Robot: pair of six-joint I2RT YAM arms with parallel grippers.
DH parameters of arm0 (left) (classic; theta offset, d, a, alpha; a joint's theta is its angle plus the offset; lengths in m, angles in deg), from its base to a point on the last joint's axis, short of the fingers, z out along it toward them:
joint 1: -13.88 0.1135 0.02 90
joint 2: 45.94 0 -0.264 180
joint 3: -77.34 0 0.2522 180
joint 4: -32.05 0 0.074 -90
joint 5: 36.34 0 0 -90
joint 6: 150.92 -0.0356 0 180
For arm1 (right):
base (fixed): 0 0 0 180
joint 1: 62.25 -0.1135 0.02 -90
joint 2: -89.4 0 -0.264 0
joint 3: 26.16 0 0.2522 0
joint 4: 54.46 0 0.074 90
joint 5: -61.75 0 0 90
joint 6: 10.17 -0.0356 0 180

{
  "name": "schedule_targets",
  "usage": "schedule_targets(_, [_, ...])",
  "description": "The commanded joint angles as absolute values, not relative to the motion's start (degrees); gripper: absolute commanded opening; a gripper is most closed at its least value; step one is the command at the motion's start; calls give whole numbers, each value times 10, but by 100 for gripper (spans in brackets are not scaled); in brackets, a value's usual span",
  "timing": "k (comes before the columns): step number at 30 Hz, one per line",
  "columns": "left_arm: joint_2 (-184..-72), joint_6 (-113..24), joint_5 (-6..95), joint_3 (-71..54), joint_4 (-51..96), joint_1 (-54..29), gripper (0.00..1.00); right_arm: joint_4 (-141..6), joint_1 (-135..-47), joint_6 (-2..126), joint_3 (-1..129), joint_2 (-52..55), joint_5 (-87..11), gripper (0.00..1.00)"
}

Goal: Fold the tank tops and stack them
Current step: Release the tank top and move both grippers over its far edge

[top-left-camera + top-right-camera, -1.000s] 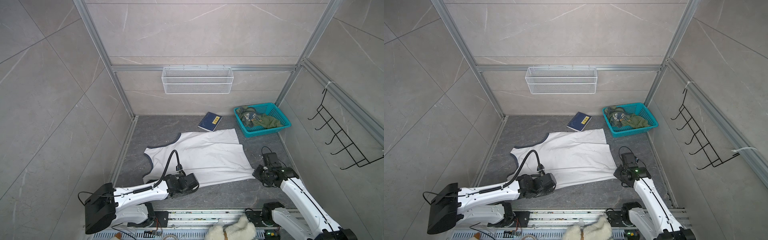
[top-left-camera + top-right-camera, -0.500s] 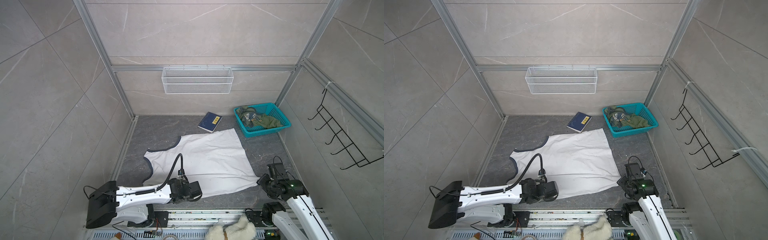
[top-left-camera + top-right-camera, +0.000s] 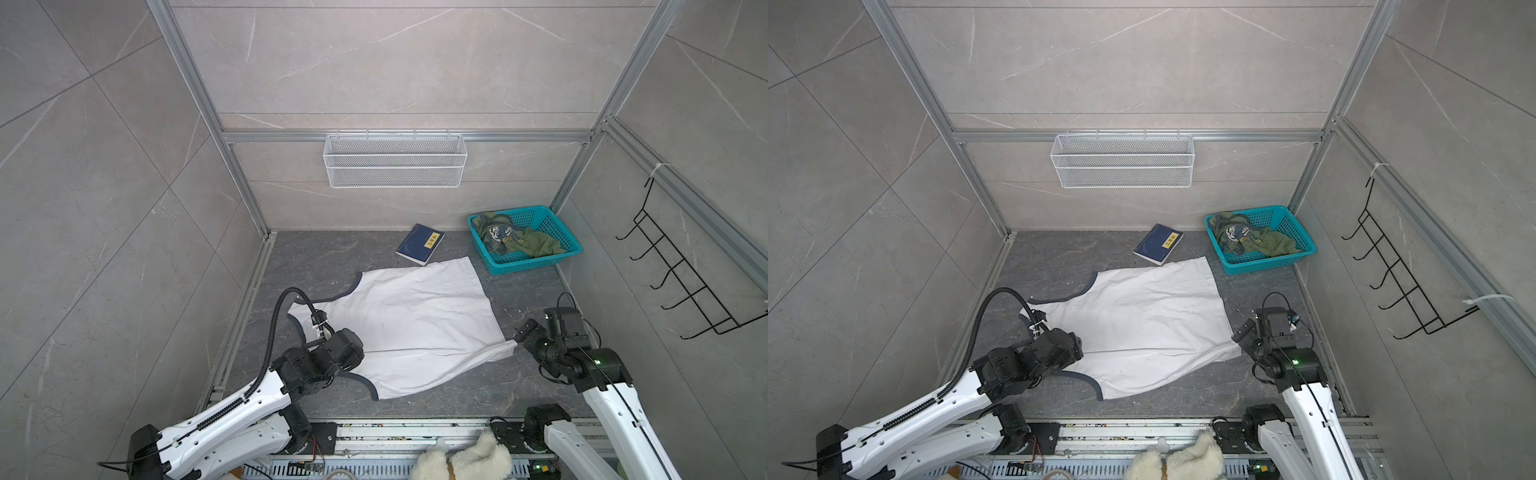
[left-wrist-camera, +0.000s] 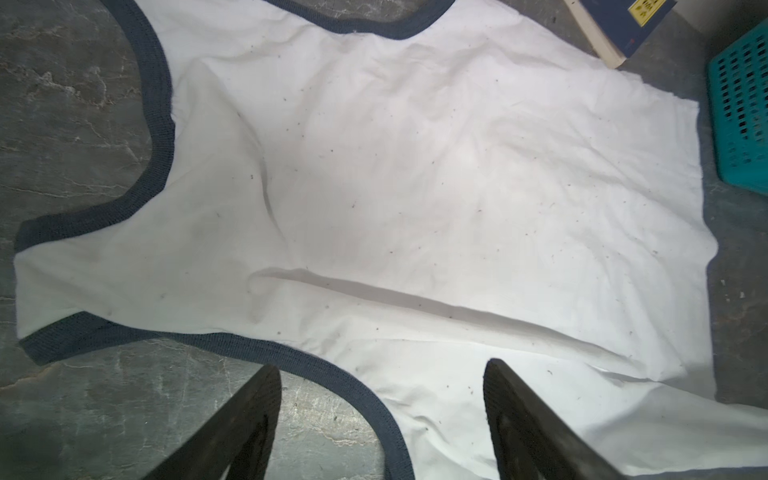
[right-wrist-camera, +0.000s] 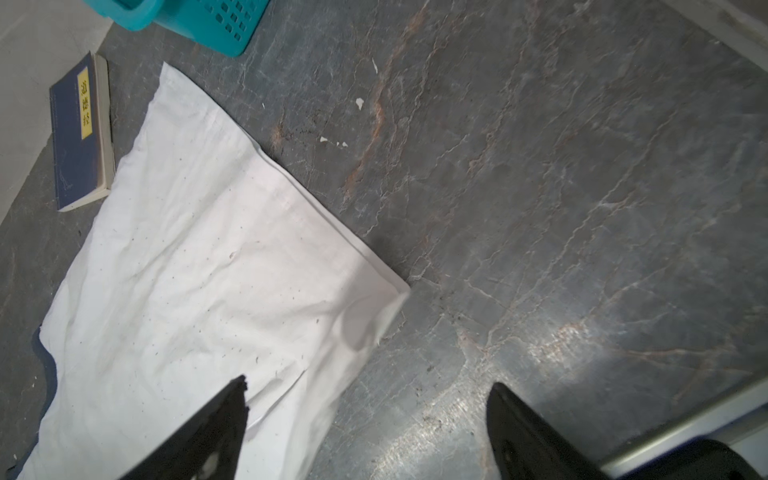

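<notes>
Both tools have let go in the last second: the jaws that were shut on the near edge of the white tank top (image 3: 407, 332) now stand apart, and the cloth they drew toward the robot lies spread wider than before. The left tool (image 4: 381, 365) hovers over the navy-trimmed armhole at the near left, with nothing between its fingers. The right tool (image 5: 369, 381) sits open just off the near right hem corner, which curls up a little from the tabletop (image 3: 332, 257).

The white top lies flat in the middle with its plain side up. No badge shows, and one long crease runs across its near part. No fold has been made in it yet.

Farther back, a navy book (image 3: 419, 249) lies just beside the far hem. At the far right, the olive tank top (image 3: 536, 245) sits crumpled inside the teal basket (image 3: 532, 264), untouched.

By my reading only the laying-out of the first top is done. Folding both tops, fetching the olive one and stacking them all remain.
</notes>
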State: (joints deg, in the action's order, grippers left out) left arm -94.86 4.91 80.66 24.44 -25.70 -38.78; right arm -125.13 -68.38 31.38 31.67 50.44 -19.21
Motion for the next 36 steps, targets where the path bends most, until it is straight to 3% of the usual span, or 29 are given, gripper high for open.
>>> schedule_targets(1, [-984, 18, 803, 235, -254, -377, 79, -1327, -687, 308, 333, 531, -131, 92])
schedule_targets(6, [-1013, 17, 832, 249, -322, -300, 79, -1265, -687, 343, 319, 537, -198, 92])
schedule_targets(10, [-977, -46, 732, 311, -200, -203, 80, -1127, -691, 383, 279, 495, -361, 92])
schedule_targets(17, [-1039, -78, 644, 358, -119, -99, 80, -999, -748, 391, 223, 357, -398, 92])
schedule_targets(22, [-1043, -49, 593, 410, -85, -43, 80, -949, -788, 368, 183, 274, -367, 91])
schedule_targets(26, [-997, 0, 645, 431, -161, -40, 80, -982, -788, 332, 176, 210, -300, 91])
schedule_targets(29, [-942, 27, 692, 429, -205, -37, 81, -1009, -788, 296, 173, 186, -303, 92])
schedule_targets(33, [-925, 7, 749, 395, -227, -18, 80, -1009, -796, 227, 131, 225, -314, 91])
schedule_targets(36, [-956, -21, 703, 384, -183, 28, 81, -1053, -817, 179, 117, 305, -269, 91])
